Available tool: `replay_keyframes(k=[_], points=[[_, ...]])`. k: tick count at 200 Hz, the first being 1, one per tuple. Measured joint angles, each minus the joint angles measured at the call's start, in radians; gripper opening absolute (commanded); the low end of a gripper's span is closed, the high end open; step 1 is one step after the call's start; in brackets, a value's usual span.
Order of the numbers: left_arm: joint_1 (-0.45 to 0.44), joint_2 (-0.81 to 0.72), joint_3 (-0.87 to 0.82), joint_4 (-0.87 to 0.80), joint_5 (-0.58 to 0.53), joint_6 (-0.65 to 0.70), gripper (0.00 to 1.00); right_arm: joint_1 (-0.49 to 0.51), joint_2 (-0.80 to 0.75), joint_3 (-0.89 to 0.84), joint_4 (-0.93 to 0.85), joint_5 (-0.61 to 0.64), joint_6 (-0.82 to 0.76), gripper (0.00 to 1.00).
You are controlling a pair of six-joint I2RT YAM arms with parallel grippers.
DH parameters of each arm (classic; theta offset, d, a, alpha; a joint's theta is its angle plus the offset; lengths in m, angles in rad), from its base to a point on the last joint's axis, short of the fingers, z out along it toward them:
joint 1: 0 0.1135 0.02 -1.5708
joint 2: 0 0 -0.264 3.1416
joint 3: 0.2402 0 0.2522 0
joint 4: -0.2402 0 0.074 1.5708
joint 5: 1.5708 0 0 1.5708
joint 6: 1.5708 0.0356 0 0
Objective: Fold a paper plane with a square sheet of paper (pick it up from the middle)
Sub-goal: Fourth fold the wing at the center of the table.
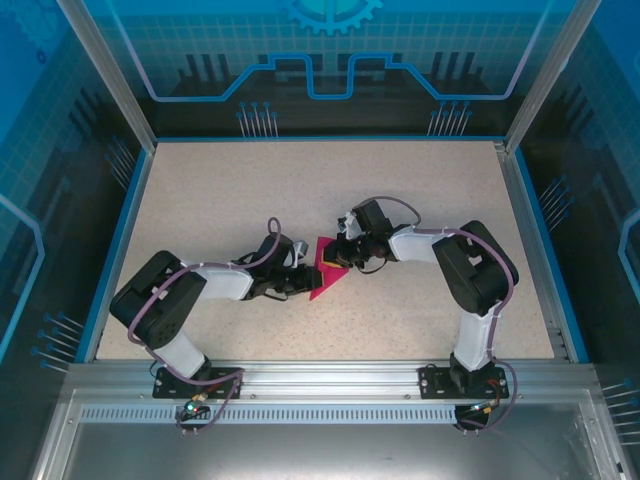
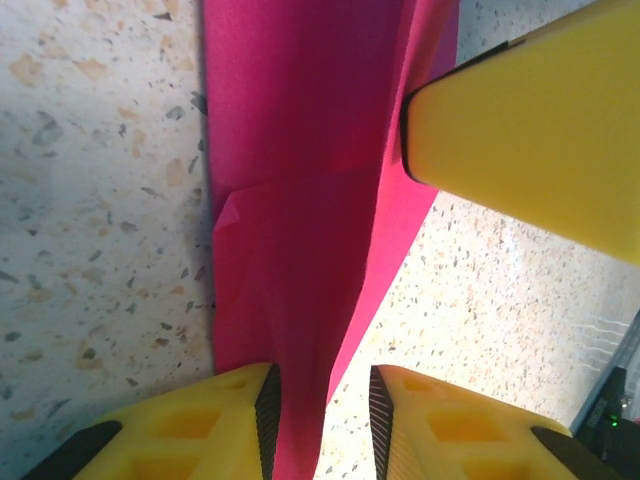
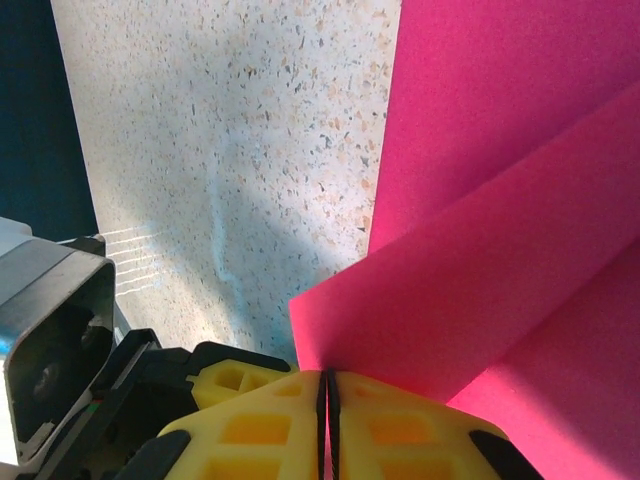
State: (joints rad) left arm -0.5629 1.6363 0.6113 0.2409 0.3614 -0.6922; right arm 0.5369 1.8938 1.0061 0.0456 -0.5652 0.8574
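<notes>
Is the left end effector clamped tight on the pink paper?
No, the left end effector stands open: table shows beside the paper between its jaws.

No text, label, brand or number can be read; a pale blue gear emblem (image 1: 331,12) stands on the back wall panel (image 1: 200,50).

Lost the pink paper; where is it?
Mid-table in the top view, the paper is between the left gripper and right gripper, which pinches it.

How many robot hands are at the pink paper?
2. The left hand is at the left edge of the pink paper, fingers apart around it. The right hand is at its upper right, pinching a fold shut.
</notes>
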Motion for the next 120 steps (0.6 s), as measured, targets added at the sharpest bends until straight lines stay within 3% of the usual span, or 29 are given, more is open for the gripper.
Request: replay_keyframes(k=[120], points=[[-0.104,-0.003,0.101,-0.204,-0.187,0.133,0.28,0.0,0.001,0.0,0.0,0.0,0.0,0.12]])
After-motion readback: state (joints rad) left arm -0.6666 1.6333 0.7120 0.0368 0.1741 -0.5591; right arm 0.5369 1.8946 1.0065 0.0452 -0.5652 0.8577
